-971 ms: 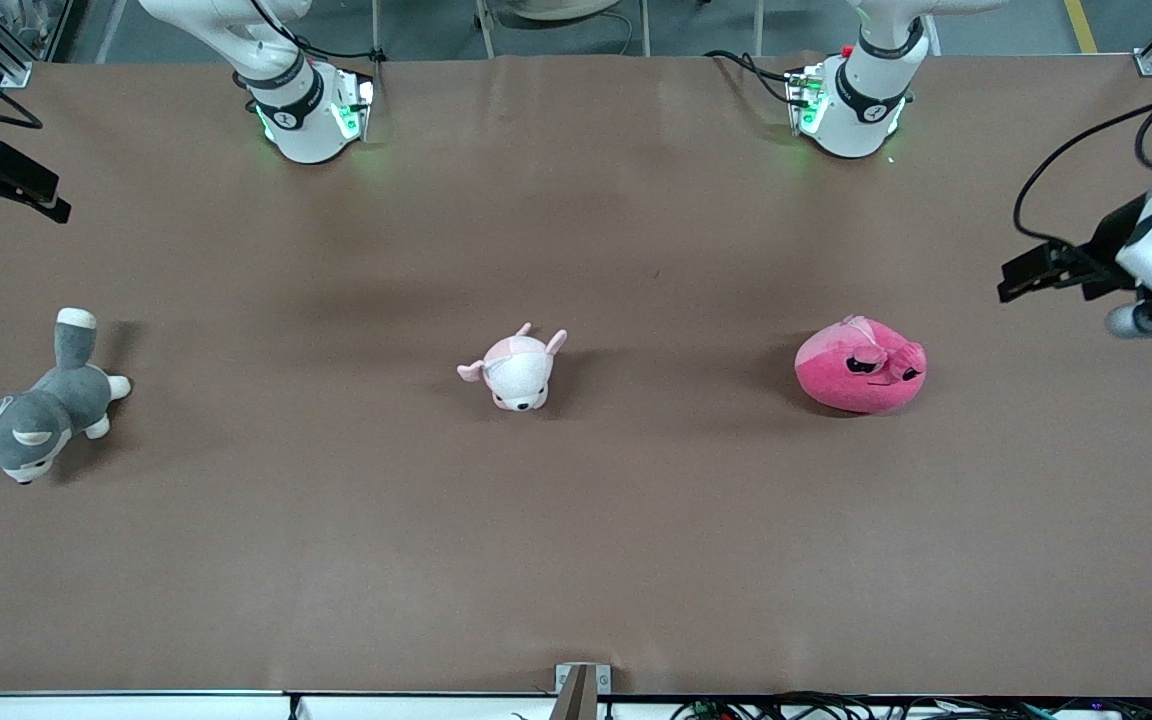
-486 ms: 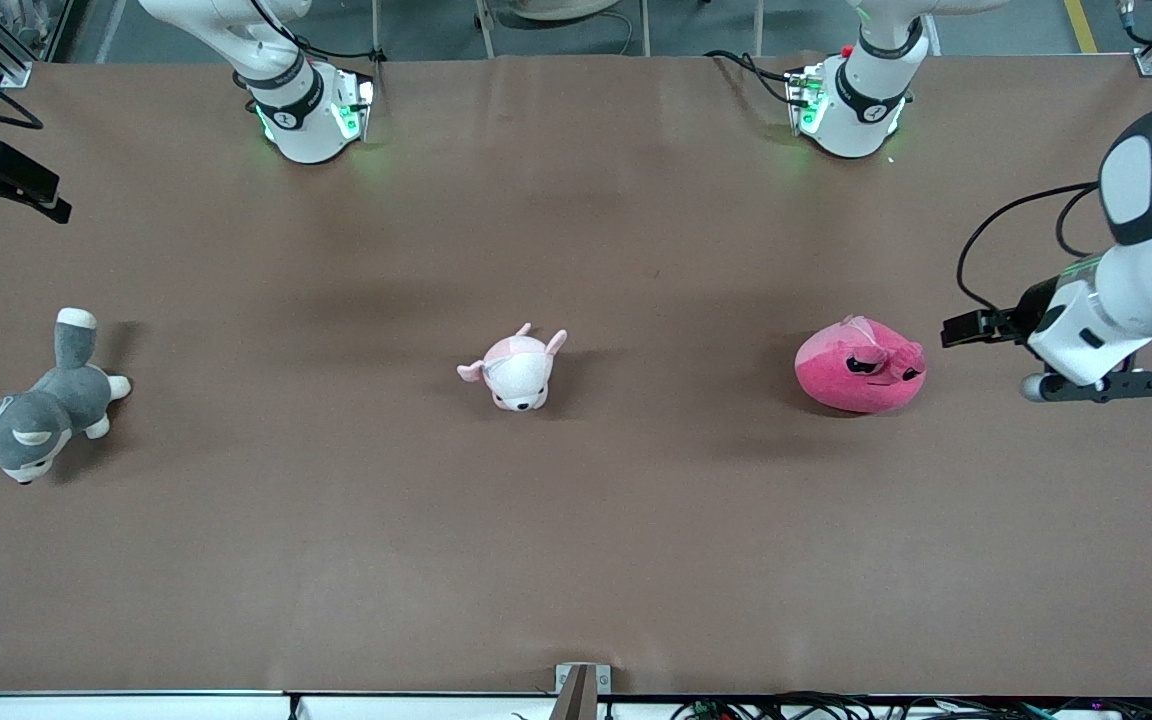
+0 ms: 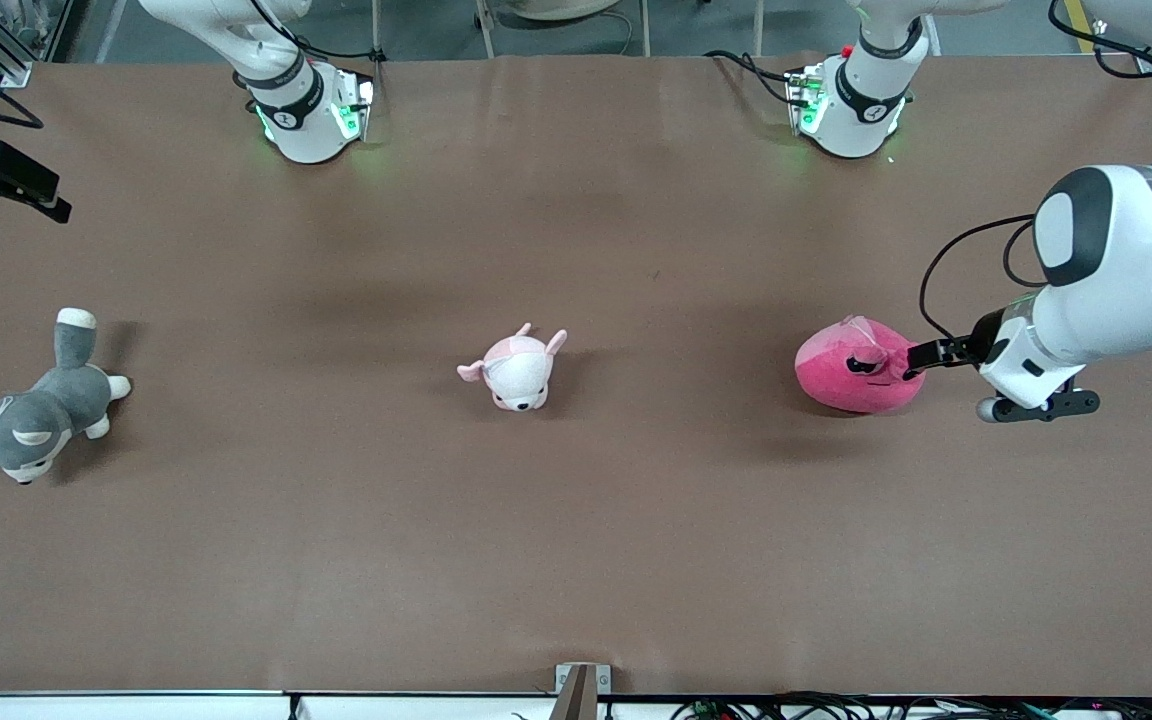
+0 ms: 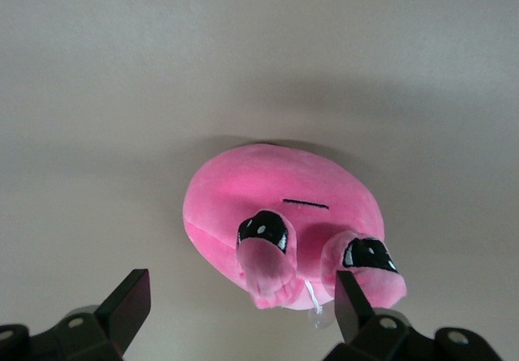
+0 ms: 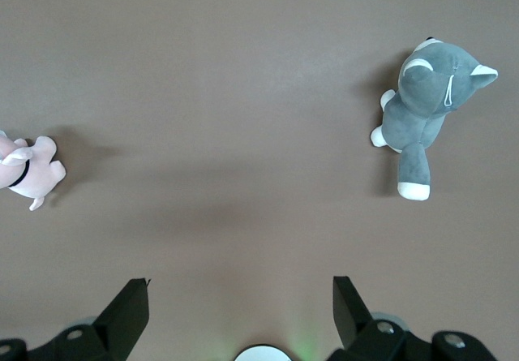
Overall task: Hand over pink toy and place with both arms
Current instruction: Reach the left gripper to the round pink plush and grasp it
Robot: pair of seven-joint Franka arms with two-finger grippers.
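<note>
The pink toy [image 3: 858,366] is a hot-pink blob with dark half-closed eyes. It lies on the brown table toward the left arm's end. It fills the middle of the left wrist view [image 4: 276,199]. My left gripper [image 3: 920,361] is open and still well above the toy, on the side toward the left arm's end of the table. In the left wrist view [image 4: 241,298] its jaws stand wide, one fingertip [image 4: 350,296] close by the toy's ear. My right gripper [image 5: 241,312] is open and empty, high over the table by its own base, and waits. It shows in the front view.
A pale pink-and-white plush [image 3: 514,372] lies mid-table and shows in the right wrist view [image 5: 28,170]. A grey-and-white plush dog [image 3: 36,415] lies at the right arm's end, also in the right wrist view [image 5: 426,109]. My black right gripper juts in there.
The left arm has swung in and down from the table's end toward the pink toy, bringing its open gripper nearer, still well above the toy. The toys and the right arm have not moved.
</note>
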